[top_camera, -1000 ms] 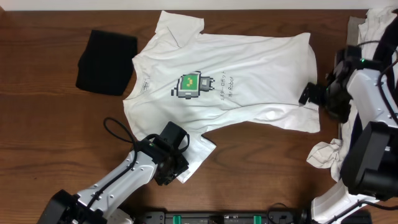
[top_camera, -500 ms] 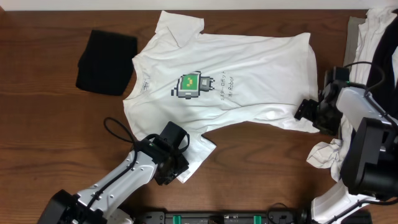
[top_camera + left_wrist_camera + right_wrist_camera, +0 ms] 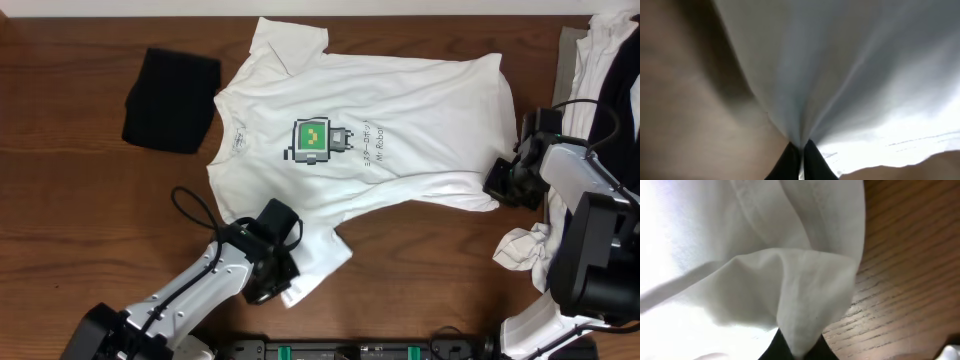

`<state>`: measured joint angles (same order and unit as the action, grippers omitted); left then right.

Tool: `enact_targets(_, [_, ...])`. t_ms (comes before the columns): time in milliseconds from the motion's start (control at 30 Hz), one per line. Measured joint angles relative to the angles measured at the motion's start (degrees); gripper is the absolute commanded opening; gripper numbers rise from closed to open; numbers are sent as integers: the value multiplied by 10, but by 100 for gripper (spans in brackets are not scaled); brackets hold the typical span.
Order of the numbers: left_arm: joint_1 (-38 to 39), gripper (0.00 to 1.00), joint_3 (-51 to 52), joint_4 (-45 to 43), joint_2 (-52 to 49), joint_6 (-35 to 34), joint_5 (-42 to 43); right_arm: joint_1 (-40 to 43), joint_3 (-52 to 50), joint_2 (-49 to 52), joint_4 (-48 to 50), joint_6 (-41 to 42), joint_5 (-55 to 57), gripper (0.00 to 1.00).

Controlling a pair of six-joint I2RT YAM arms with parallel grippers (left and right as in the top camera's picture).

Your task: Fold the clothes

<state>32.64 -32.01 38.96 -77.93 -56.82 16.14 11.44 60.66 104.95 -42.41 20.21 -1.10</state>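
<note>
Wood table [image 3: 80, 200]: white T-shirt [image 3: 400, 100] lies flat at ctr, print up. Folded black garment [image 3: 170, 98] just beside its collar end. Left gripper [image 3: 283, 275] pinches the near sleeve. Right gripper [image 3: 497, 182] pinches a hem corner. Both 2-finger jaws are clamped on cloth.

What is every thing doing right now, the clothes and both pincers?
White T-shirt: spread flat, print up.
Black garment: folded, lying beside the shirt.
Pile of white clothes: crumpled, unfolded.
Left pincer: shut on the T-shirt's sleeve.
Right pincer: shut on the T-shirt's bottom hem.
</note>
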Motion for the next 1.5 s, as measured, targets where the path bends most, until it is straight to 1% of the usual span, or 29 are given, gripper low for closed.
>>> enact_targets(233, [-24,6,-31,106,0,74,-17,0,0,0,-5,0,1,1])
enact_targets(500, [-84,6,-37,137,0,153,-28,0,8,2,-72,-1,17,1])
enact_targets(600, [-113,6,-37,146,0,178,-33,0,21,7,-107,-3,38,3])
enact_targets(633, [-122,6,-37,147,0,185,-35,0,25,7,-115,-3,44,7])
enact_targets(667, [-131,6,-37,147,0,193,-36,0,30,7,-120,-3,50,13])
enact_targets(700, [-140,6,-38,147,0,200,-37,0,35,7,-123,-4,58,25])
enact_targets(733, [-147,6,-38,147,0,208,-37,0,38,7,-123,-9,62,31])
enact_targets(800, [-160,6,-39,149,0,223,-39,0,44,7,-122,-18,74,38])
enact_targets(833, [-166,6,-40,151,0,229,-41,0,45,7,-121,-21,78,43])
enact_targets(867, [-172,6,-42,154,0,236,-41,0,46,7,-120,-24,81,51])
enact_targets(1033, [-195,6,-54,176,0,257,-53,0,46,7,-121,-33,89,52])
enact_targets(1233, [-201,6,-69,193,0,271,-63,0,47,7,-139,-33,90,54])
enact_targets(1267, [-201,6,-71,195,0,271,-63,0,47,7,-144,-33,90,52])
enact_targets(1300, [-201,6,-75,198,0,271,-63,0,47,7,-147,-33,91,45])
enact_targets(1367, [-201,6,-80,203,0,271,-63,0,47,7,-148,-33,91,23])
enact_targets(1400, [-201,6,-83,204,0,271,-63,0,47,7,-148,-38,92,16])
enact_targets(1433, [-201,6,-84,204,0,271,-63,1,47,7,-148,-36,90,11])
enact_targets(1500, [-201,6,-86,204,0,271,-63,5,47,7,-148,-39,86,5])
